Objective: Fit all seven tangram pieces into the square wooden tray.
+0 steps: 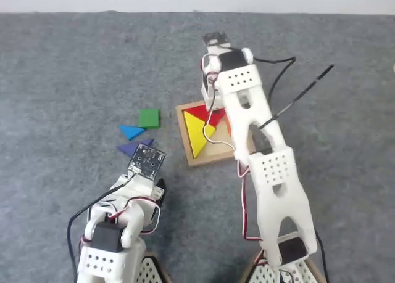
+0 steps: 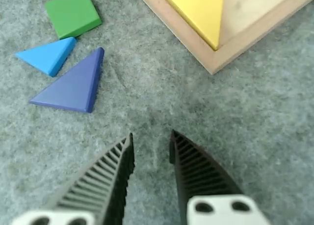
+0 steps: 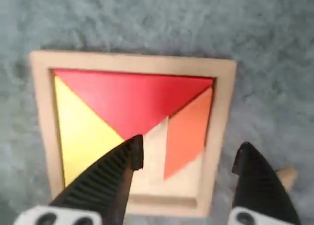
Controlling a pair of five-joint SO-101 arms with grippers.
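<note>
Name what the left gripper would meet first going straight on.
Probably the bare grey mat ahead of the left gripper; its line runs between the purple triangle and the wooden tray, though depth is unclear.

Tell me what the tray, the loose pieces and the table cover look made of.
The tray: bare wood, it seems; light tan, matt, unpainted rim. The green square and indigo triangle: probably painted wood, matt colour, thick crisp edges; plastic not ruled out. The table cover: grey felt or low carpet, fuzzy fibrous surface.

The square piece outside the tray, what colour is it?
The square piece is green, clearest in the left wrist view.
</note>
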